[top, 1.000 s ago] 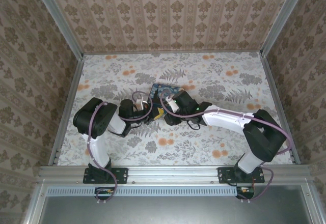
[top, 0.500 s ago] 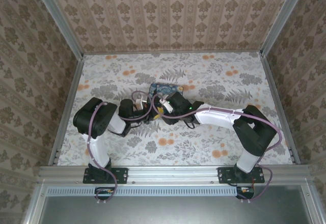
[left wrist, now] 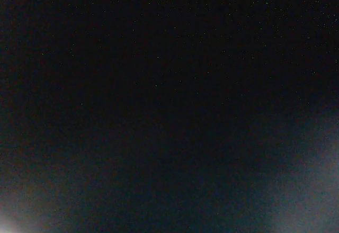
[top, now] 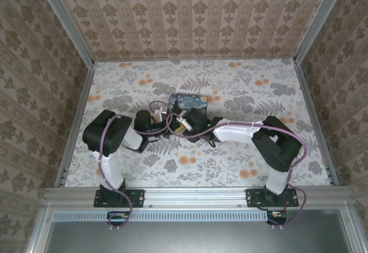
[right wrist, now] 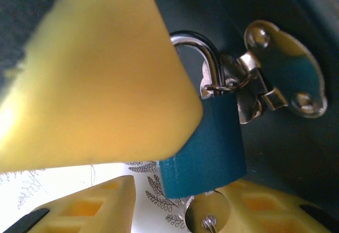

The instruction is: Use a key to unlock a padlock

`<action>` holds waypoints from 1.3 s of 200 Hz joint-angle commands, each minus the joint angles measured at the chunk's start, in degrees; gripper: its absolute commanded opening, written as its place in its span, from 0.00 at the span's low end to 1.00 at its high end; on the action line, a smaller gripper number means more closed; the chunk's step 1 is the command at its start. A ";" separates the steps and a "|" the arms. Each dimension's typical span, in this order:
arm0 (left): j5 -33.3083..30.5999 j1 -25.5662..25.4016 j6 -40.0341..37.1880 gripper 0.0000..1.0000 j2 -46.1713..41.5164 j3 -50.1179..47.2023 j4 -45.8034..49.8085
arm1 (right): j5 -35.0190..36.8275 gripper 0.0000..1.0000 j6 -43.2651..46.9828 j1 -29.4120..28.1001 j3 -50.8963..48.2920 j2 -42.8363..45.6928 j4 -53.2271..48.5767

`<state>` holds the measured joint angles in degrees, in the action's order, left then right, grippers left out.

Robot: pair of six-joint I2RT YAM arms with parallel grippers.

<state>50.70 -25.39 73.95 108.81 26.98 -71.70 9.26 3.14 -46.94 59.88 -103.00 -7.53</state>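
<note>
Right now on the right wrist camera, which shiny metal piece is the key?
The round silver key under the base of the teal padlock, at the bottom edge. The riveted hasp plate sits upper right; the shackle loops above.

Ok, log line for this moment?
teal-blue metal padlock: shackle through silver hasp | silver key: at padlock's underside | right end effector: open, flanking key
</note>
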 commanded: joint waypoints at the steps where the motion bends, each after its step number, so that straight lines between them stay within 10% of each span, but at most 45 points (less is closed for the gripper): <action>1: 2.56 0.76 0.03 0.00 0.68 0.29 -3.18 | 3.11 0.44 1.08 0.00 -1.44 3.55 2.75; 197: 3.71 0.99 -0.61 0.00 1.16 -0.18 -3.07 | 1.28 0.07 4.17 -0.48 4.11 -0.31 -2.70; 260: 4.24 1.02 -1.02 0.00 0.61 -0.35 -3.09 | -15.97 0.00 -1.19 4.29 5.32 0.23 -5.36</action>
<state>51.96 -24.29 73.91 109.82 26.65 -72.01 3.05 5.13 -44.51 62.98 -102.39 -10.39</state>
